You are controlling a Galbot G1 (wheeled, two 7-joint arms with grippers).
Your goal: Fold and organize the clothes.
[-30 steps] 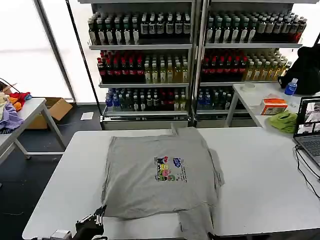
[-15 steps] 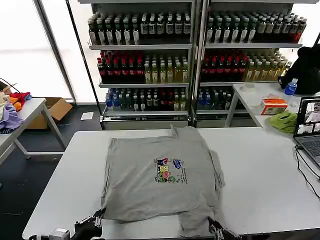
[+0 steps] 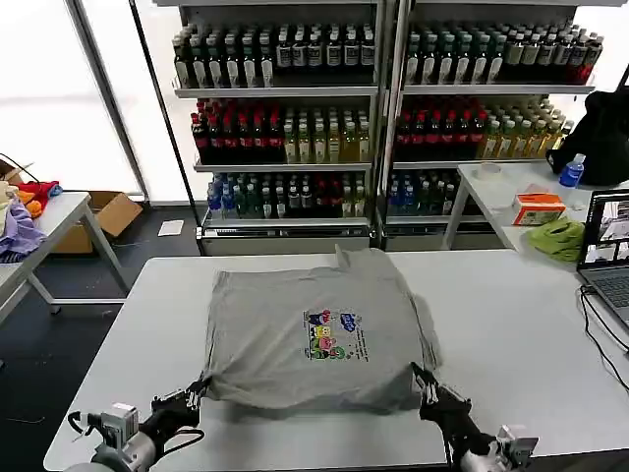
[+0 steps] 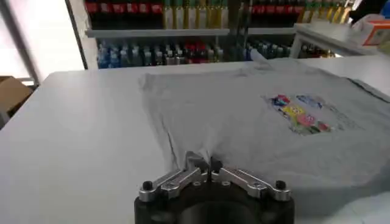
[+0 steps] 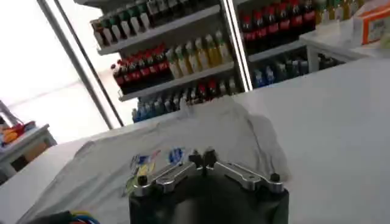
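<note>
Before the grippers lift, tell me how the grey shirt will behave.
The grey shirt is probably floppy: it lies flat with soft creases, so its middle should sag between the left gripper and right gripper. It looks light. Its folded layers may slip apart.

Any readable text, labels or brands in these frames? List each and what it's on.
None can be read.
Shirt chest print: multicoloured graphic, any lettering too small.
Shelf bottles: labels too small.
Orange box: printing too blurred.
Laptop screen: shows an image, no legible text.
</note>
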